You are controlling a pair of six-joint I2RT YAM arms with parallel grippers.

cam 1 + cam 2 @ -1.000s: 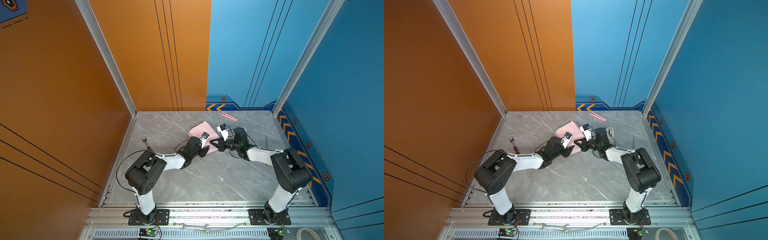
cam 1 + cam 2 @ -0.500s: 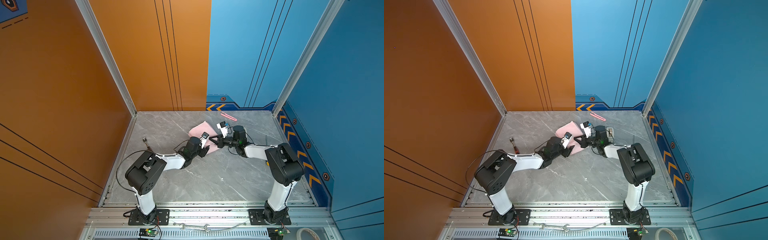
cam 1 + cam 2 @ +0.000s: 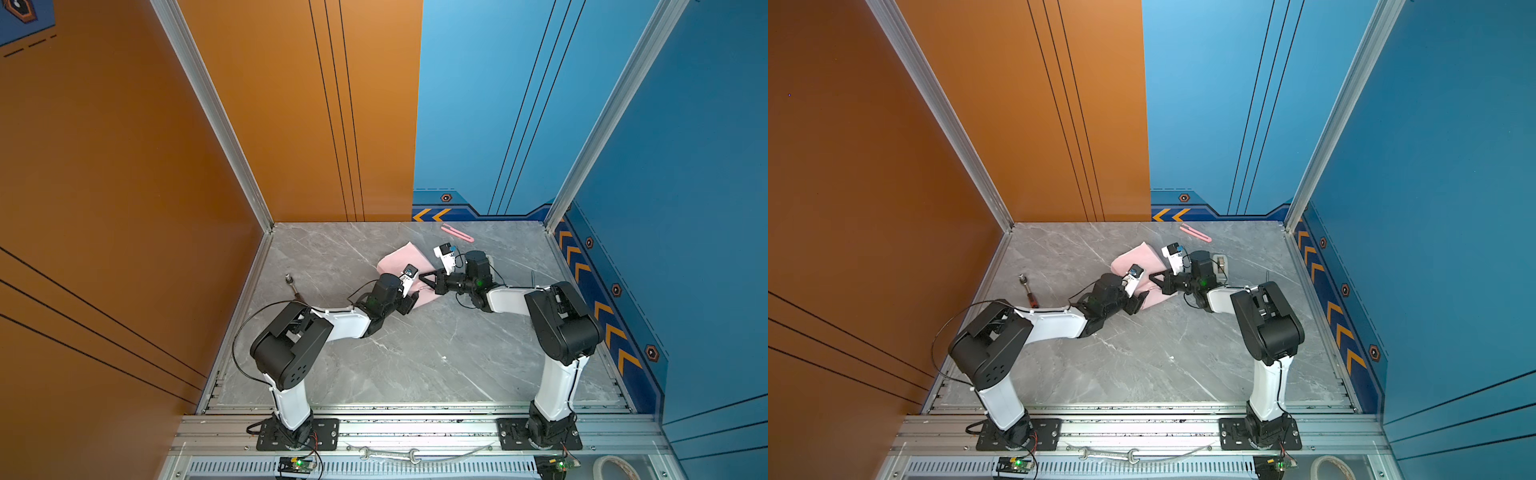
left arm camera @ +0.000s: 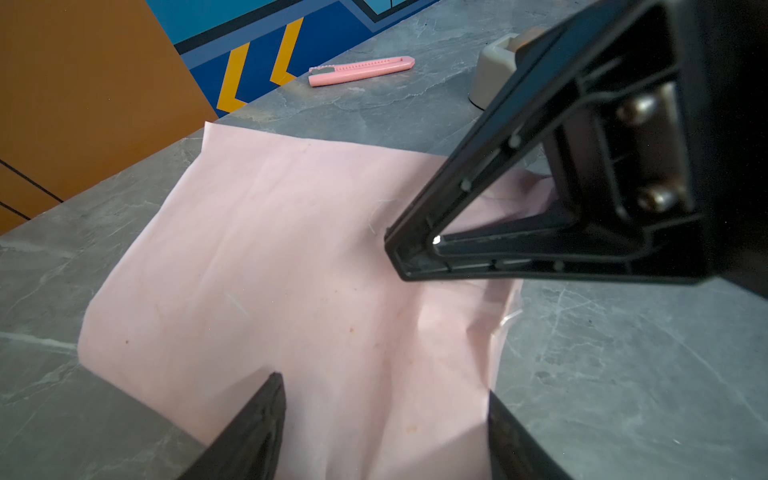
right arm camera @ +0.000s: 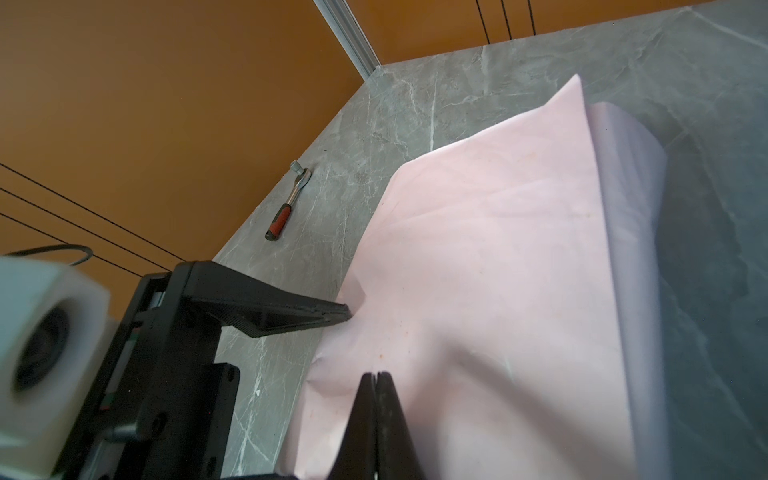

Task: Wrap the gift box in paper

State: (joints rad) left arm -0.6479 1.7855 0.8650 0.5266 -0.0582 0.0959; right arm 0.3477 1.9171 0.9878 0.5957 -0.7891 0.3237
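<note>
In both top views, the paper (image 3: 400,261) (image 3: 1136,258) was seen lying pale-pink side up on the grey counter (image 3: 415,357), toward the back and near the middle. The left hand (image 3: 412,300) was set at its near edge and the right hand (image 3: 423,277) reached over it from the right. A pink cutter (image 3: 457,232) lay near the back wall and a ratchet (image 3: 293,286) well to the left. In a top view, a beige tape dispenser (image 3: 1221,264) was shown just behind the right arm. In the left wrist view, the left hand's fingers (image 4: 257,432) were held apart, astride the sheet's near edge, and the right hand (image 4: 401,251) was pointed low over the sheet. In the right wrist view, the right hand (image 5: 376,380) was shown with its fingers pressed together over a puckered patch. Whether a fold was nipped between them could not be told. The sheet was draped over a flat raised form; the gift box itself was hidden.
</note>
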